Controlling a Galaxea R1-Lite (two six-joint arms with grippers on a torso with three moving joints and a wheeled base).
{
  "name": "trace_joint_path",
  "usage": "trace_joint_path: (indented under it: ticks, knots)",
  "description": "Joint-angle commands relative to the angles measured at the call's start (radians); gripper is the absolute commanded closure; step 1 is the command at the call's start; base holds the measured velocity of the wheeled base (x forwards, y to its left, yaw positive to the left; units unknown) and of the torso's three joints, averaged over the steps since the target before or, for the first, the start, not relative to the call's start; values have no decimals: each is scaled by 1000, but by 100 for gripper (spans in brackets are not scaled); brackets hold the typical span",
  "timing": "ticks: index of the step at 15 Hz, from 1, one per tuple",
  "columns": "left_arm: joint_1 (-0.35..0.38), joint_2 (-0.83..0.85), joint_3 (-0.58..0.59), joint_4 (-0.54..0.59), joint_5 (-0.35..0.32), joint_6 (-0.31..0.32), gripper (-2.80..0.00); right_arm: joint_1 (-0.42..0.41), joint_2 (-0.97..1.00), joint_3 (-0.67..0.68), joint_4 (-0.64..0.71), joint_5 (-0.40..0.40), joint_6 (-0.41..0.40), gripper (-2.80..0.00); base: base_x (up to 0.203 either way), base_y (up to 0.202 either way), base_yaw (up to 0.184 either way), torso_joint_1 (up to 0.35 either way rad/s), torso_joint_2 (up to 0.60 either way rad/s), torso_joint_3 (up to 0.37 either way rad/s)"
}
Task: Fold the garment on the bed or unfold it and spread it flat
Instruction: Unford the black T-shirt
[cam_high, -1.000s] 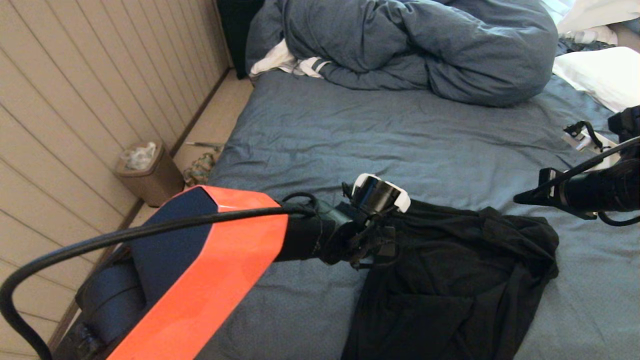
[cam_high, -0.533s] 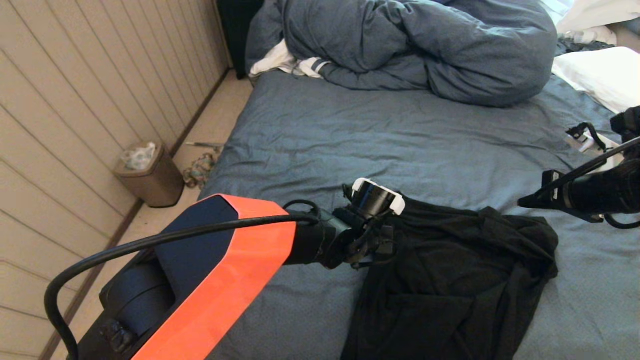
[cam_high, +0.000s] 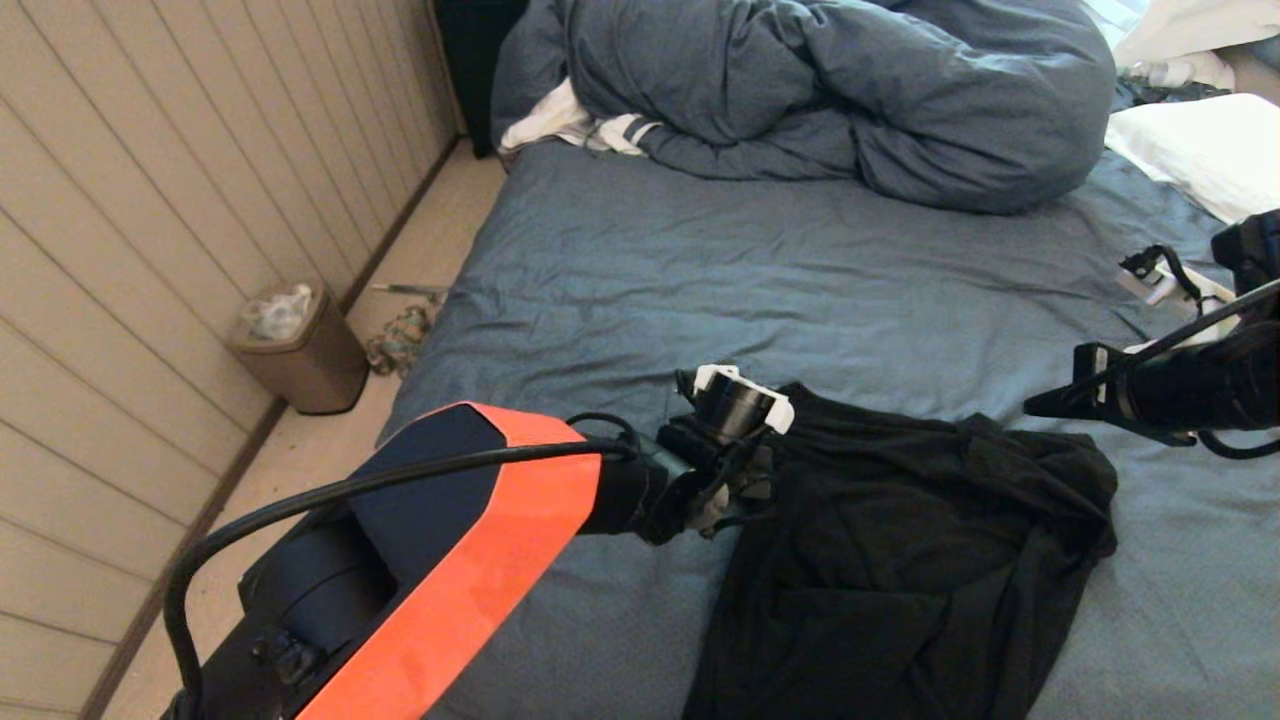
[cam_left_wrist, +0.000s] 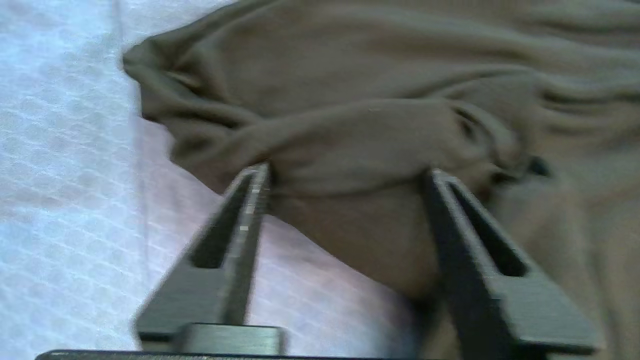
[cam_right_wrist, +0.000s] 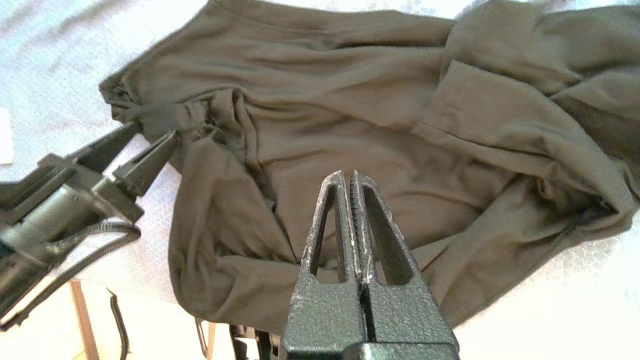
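Note:
The garment (cam_high: 920, 560) is a black T-shirt lying crumpled on the near part of the bed (cam_high: 750, 270), plain side up. My left gripper (cam_left_wrist: 347, 172) is at its left upper corner, low over the sheet. It is open, and a rolled fold of the garment (cam_left_wrist: 360, 135) lies at its fingertips, ungripped. The right wrist view shows that left gripper (cam_right_wrist: 152, 131) with its fingers apart at the garment (cam_right_wrist: 350, 115) corner. My right gripper (cam_high: 1032, 406) hovers above the shirt's right upper part. It is shut and empty (cam_right_wrist: 348, 175).
A bunched blue-grey duvet (cam_high: 850, 90) fills the bed's far end, with a white striped cloth (cam_high: 570, 125) beside it. A white pillow (cam_high: 1200, 150) lies far right. Left of the bed are a narrow floor strip, a brown waste bin (cam_high: 300, 350) and the panelled wall.
My left gripper has opened and let go of the garment's corner, and the left arm has drawn back a little. The right arm has barely shifted.

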Motion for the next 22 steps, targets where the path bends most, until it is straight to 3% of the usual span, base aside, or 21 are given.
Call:
trace_joint_path:
  ticks: [1,4,5,14,17,22]
  knots:
    - [9,22,-1,-4,2,4,-280,6,1,5,0,3,-1,0,0,0,0,0,0,0]
    - [16,25,0,-16,10,10,-279,17,7,5,-3,4,-3,0,0,0,0,0,0,0]
    - [16,24,0,-15,24,11,0,20,7,3,-3,6,-3,0,0,0,0,0,0,0]
    - [38,0,2,7,51,3,0,30,-16,6,-3,6,-4,0,0,0,0,0,0,0]
    - [134,-104,38,56,65,-2,0,49,-22,5,-3,7,-4,0,0,0,0,0,0,0]
    - [320,-271,311,67,-7,-16,0,65,-18,7,-3,11,-3,0,0,0,0,0,0,0]
